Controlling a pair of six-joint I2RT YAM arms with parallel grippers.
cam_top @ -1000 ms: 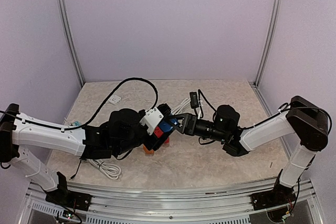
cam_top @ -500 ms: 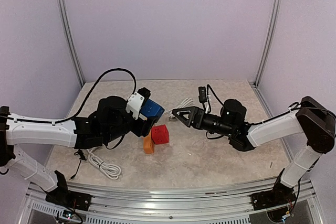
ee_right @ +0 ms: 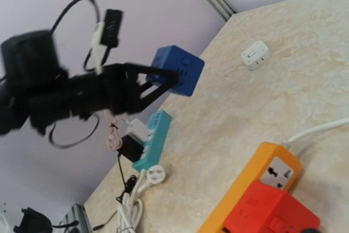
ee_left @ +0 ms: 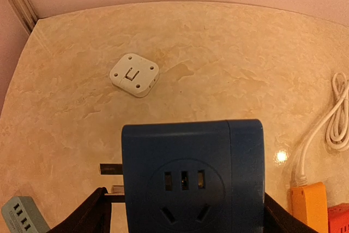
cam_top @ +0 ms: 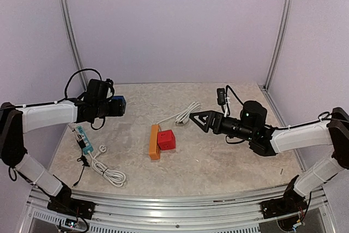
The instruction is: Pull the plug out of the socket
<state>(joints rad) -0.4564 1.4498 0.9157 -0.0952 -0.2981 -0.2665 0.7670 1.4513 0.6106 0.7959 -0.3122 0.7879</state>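
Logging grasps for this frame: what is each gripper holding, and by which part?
The left gripper clamps the blue adapter by its two opposite side faces. The right gripper is open and holds nothing.

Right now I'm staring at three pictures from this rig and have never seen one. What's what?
Two robot arms are bolted at the near edge of a table, and each ends in a two-finger gripper. The wide picture comes from a fixed camera above and behind the arms. The other two come from a small camera on each wrist.

The left gripper is shut on a blue plug. It holds the plug above the table with its metal pins bare, so the plug is in no socket. The right gripper looks empty, and it is open.

On the table lie an orange strip with a red cube against it and its white cable. There is also a teal strip with a coiled white cable beside it, and a small white adapter.
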